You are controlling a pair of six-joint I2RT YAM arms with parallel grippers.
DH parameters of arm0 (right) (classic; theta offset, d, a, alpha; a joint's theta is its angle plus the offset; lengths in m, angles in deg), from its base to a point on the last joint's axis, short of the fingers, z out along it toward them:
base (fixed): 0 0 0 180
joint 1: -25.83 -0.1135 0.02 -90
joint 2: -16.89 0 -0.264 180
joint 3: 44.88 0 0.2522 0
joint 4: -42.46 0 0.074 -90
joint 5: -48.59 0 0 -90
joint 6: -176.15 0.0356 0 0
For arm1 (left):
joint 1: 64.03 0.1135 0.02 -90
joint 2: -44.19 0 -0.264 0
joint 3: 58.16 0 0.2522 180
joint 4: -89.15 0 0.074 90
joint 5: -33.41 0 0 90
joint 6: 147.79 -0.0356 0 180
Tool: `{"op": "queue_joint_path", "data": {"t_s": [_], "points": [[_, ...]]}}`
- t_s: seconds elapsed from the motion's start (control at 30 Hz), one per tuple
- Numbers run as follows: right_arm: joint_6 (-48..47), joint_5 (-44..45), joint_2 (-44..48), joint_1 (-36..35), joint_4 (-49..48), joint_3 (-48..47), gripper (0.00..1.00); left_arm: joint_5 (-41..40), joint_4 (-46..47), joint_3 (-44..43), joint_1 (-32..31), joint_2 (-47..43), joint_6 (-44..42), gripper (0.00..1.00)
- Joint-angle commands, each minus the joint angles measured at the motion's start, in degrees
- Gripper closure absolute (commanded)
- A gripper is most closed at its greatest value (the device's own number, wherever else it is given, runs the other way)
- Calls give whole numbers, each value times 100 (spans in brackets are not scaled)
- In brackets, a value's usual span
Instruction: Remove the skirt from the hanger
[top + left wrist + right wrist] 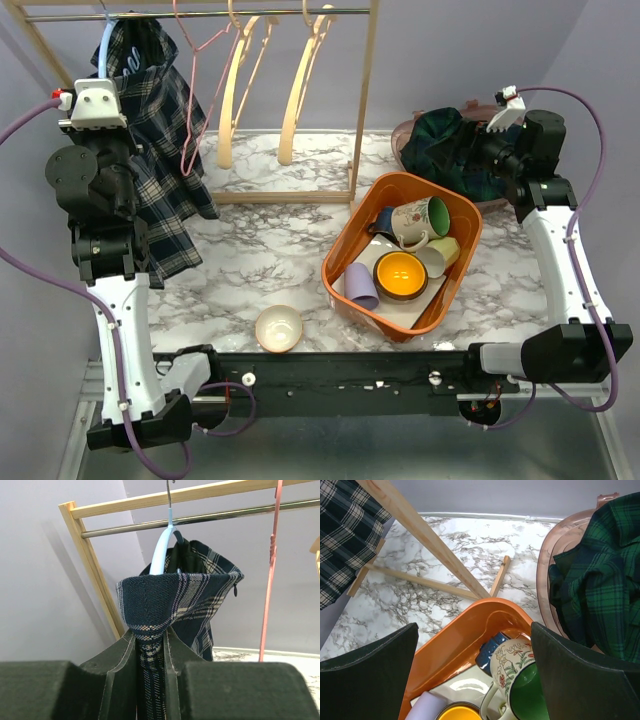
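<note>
L fingers (119, 666) around skirt (170, 600) fold

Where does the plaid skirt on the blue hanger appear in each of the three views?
Top external: the plaid skirt hangs at the upper left.
Left wrist: centre, its fabric gripped in the left pincer.
Right wrist: a part only, top left corner.
Shared landmark: the wooden rack.

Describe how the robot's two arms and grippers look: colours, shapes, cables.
The left arm and right arm have black rounded joints joined by white shells. A purple cable loops along each. A white camera block sits at each wrist. The left gripper and right gripper have flat, dark, matte fingers.
</note>
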Motion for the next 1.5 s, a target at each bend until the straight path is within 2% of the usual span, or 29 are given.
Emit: {"op": "queue_joint_path", "data": {"t_s": [0.0,0.23,0.3,0.5,0.7,0.93,1.07,1.27,1.47], "points": [[-65,-77,176,-34,-82,18,0,-272,824,-199,20,-296,-86,100],[-65,-60,203,-165,-12,-43,0,-193,657,-295,11,-200,-139,100],[-82,-59,194,-166,14,-87,0,-316,227,-646,11,-129,-69,100],[-82,-42,220,-201,32,-105,0,-528,-205,-674,20,-392,36,100],[-108,-42,203,-253,67,-131,0,-107,436,-191,19,-612,-113,100],[-188,-7,176,-315,155,-122,0,166,718,-471,20,-191,-113,100],[-214,-7,176,-333,173,-140,0,193,709,-629,11,-173,-113,100],[-214,11,168,-368,146,-122,0,-114,323,-665,11,-568,-51,100],[-214,37,141,-420,208,-193,0,-79,-195,-884,11,-673,-16,100]]}}
